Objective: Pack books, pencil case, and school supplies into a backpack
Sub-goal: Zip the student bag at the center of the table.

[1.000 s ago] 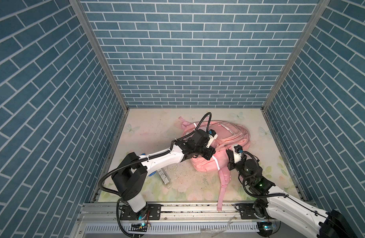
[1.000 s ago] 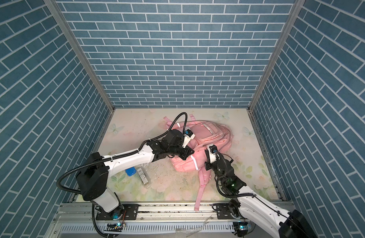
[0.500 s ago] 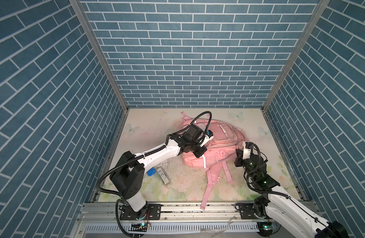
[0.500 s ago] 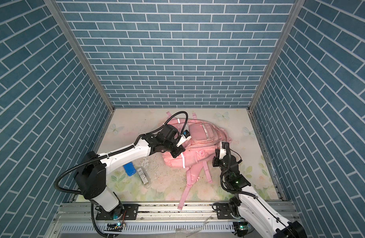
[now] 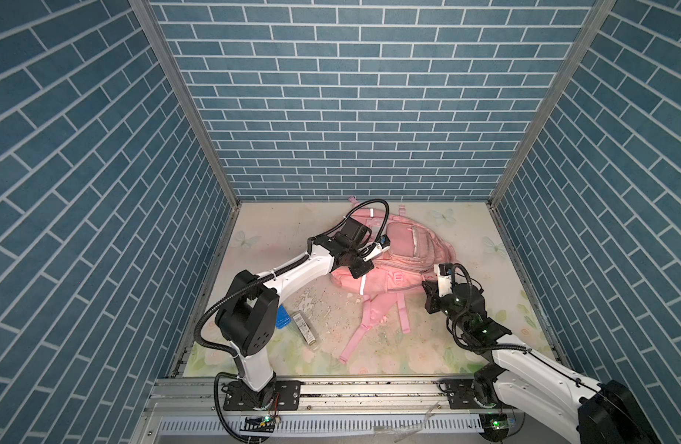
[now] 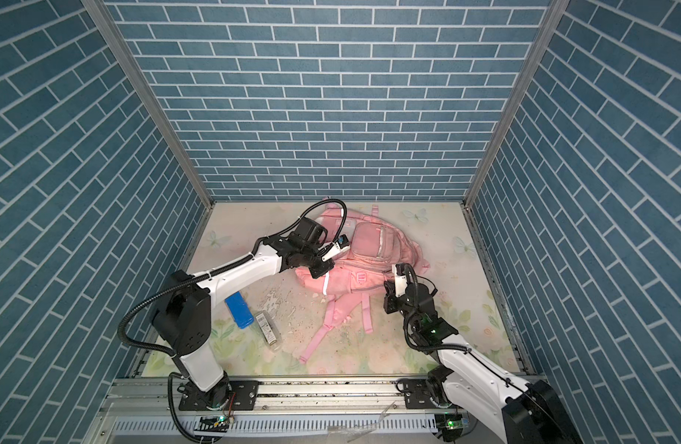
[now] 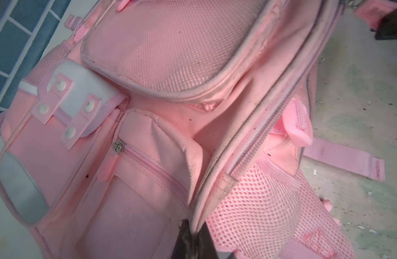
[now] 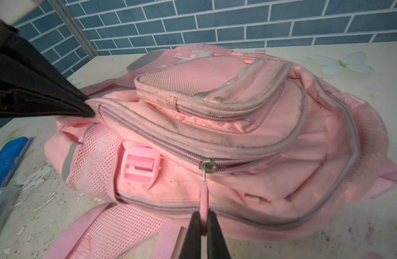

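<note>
Toward the far middle of the table (image 5: 293, 230) I have the pink backpack (image 5: 408, 250) lying with its front pockets facing up, and both top views show its straps (image 5: 402, 319) trailing toward the near edge. My left gripper (image 7: 194, 231) reaches in from the left, and in its wrist view the jaws are closed on the piped seam of the backpack, just beside the mesh side pocket (image 7: 260, 213). The right wrist view shows the same pinch from the other side, with the dark fingers (image 8: 76, 105) biting the fabric edge above the mesh. My right gripper (image 8: 203, 215) sits at the near right side of the bag, and its jaws are clamped on the pink zipper pull (image 8: 203, 197), which hangs from the metal slider (image 8: 208, 167) on the long zipper running around the bag's side. A pink buckle (image 8: 140, 166) sits just left of that slider. On the near left of the table, well apart from the bag, a blue case (image 6: 239, 309) lies flat with a clear labelled box (image 6: 268, 326) just beside it, neither one touched by an arm.
</note>
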Controlling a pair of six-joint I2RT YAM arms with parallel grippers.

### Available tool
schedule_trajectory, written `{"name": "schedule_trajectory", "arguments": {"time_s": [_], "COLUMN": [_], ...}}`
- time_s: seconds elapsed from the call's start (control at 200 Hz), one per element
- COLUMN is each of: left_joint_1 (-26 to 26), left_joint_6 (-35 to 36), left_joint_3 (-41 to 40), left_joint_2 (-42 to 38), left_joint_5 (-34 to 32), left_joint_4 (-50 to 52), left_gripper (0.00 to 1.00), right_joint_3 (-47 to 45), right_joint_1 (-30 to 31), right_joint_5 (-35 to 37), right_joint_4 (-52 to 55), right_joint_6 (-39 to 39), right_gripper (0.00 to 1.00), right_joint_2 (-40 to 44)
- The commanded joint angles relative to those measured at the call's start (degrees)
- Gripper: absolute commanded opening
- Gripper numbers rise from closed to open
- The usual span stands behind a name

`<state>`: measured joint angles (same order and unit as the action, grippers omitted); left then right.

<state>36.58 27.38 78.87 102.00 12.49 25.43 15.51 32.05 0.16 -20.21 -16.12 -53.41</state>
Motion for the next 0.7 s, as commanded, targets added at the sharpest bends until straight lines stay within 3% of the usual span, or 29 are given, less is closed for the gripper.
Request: {"name": "schedule_trajectory", "arguments": {"time_s": [0.0, 0.095, 0.19, 0.265, 0.39, 0.53, 0.695], "left_joint_1": [-1.79, -1.87, -1.90, -0.87, 4.23, 8.51, 14.31], "left_joint_6": [-1.94, -12.92, -36.06, -54.77, -76.85, -96.75, -111.58], "left_joint_3": [3.45, 2.69, -1.27, -8.65, -20.65, -26.28, -28.07], "left_joint_2": [0.53, -1.52, -5.00, -8.71, -14.81, -15.07, -11.33], "left_joint_5": [-1.67, -0.93, 4.40, 10.93, 6.50, 1.39, -2.23], "left_joint_4": [-4.74, -5.67, -9.84, -19.10, -36.25, -47.73, -58.63], "left_gripper": [0.26, 0.43, 0.55, 0.63, 0.65, 0.64, 0.64], "right_joint_3": [2.80, 3.62, 3.15, 2.46, 1.44, 0.52, -0.31], "right_joint_1": [1.14, 1.17, 1.16, 1.17, 1.17, 1.23, 1.21], "right_joint_5": [-0.71, 0.74, 1.55, 1.63, 0.89, -0.14, -0.32], "right_joint_4": [-4.20, -4.18, -4.72, -5.48, -6.55, -7.55, -8.46], "right_joint_6": [0.05, -0.04, -0.06, -0.06, 0.12, 0.21, 0.28], "right_gripper": [0.00, 0.00, 0.00, 0.00, 0.00, 0.00, 0.00], "right_joint_2": [-2.86, -4.51, -4.18, -3.57, -3.00, -2.62, -2.07]}}
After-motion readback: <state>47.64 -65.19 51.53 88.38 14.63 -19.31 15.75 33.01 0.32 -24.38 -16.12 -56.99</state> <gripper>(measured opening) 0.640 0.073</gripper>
